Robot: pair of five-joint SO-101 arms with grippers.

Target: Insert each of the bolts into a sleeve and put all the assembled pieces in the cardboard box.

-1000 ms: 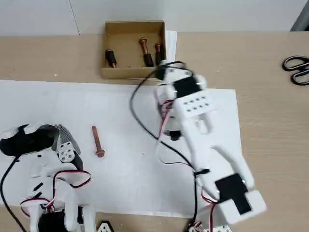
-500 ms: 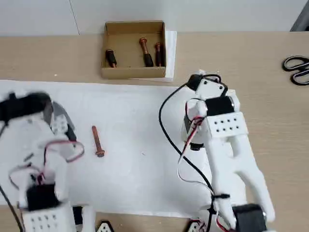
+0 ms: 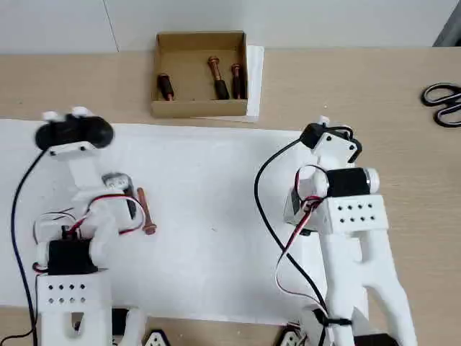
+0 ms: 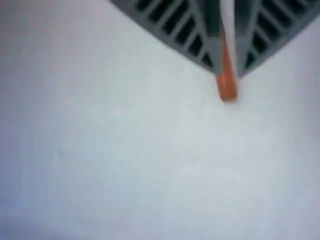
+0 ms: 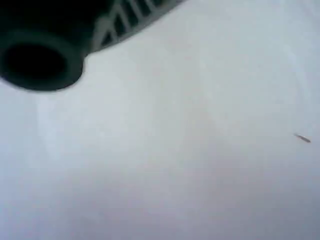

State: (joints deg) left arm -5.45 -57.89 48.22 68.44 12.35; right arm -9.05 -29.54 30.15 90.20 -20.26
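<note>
A copper bolt (image 3: 146, 215) lies on the white paper (image 3: 209, 216) at the left. My left gripper (image 3: 132, 205) is down over it. In the left wrist view the two grey fingers (image 4: 200, 40) are above the bolt (image 4: 227, 87), whose end sticks out past the tips. My right gripper (image 5: 85, 35) holds a black sleeve (image 5: 40, 62), open end showing, above the paper at the right. The cardboard box (image 3: 167, 109) at the back holds three assembled pieces: one on its left (image 3: 166, 86), two on its right (image 3: 217, 78).
Scissors (image 3: 443, 102) lie on the wooden table at the far right. A white sheet sticks out from under the box's right side (image 3: 255, 72). The paper between the two arms is bare.
The left arm swung forward and brought its gripper close to the bolt. The right arm drew back from the box, toward the right and the near edge.
</note>
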